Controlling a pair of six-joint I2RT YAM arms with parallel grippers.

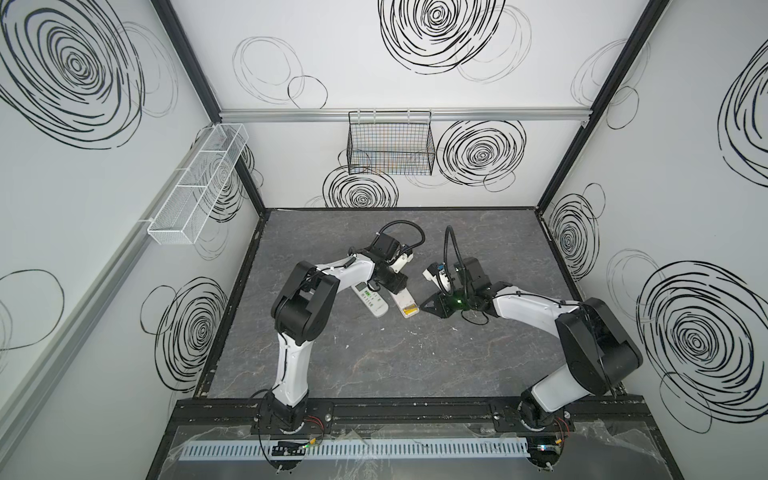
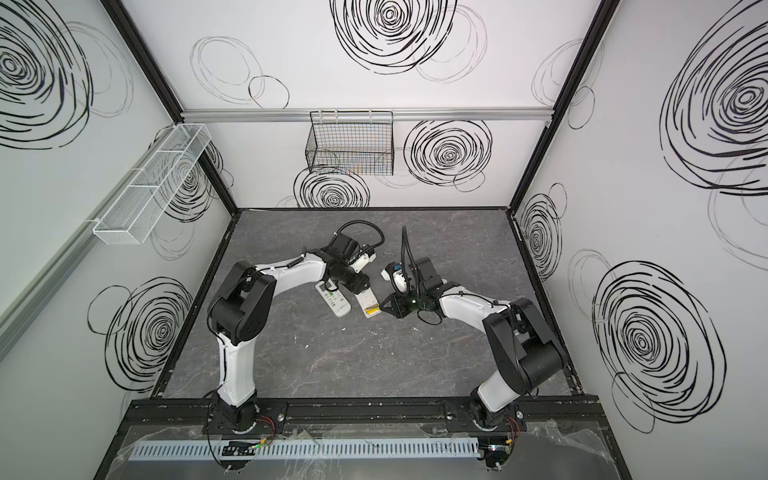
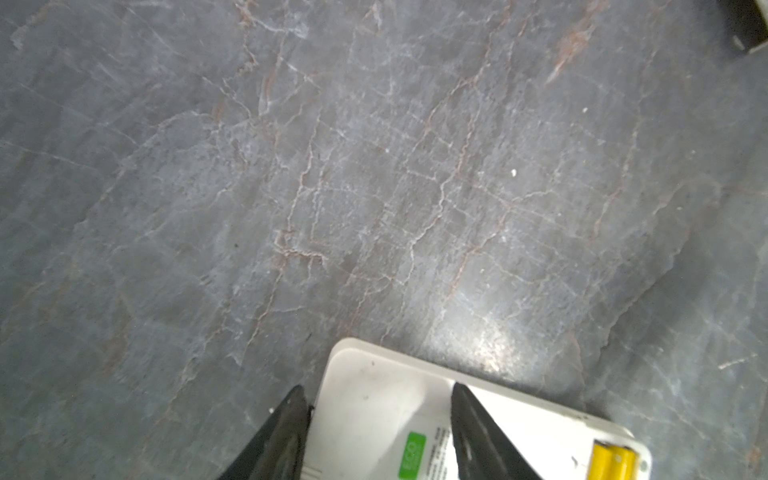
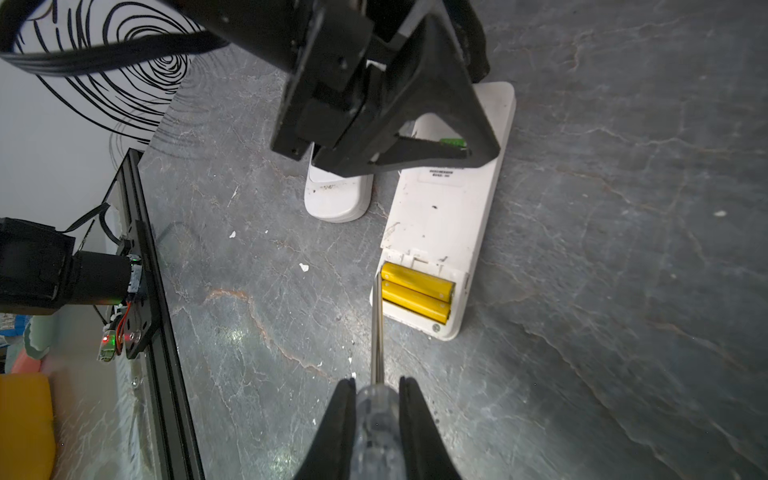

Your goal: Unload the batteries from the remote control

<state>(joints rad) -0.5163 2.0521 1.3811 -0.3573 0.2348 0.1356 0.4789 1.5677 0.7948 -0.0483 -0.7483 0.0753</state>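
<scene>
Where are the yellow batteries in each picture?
Top view: yellow batteries mid-table, in the face-down white remote's open end.
Top view: batteries in the same spot.
Left wrist: just in view, at that remote's end.
Right wrist: in the open compartment, beside the screwdriver's tip.
Shared landmark: the white remote.

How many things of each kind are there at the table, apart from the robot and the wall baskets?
remote controls: 2, one face up, one face down
yellow batteries: 2, both in the open compartment of the face-down one
screwdriver: 1
Total: 5
</scene>
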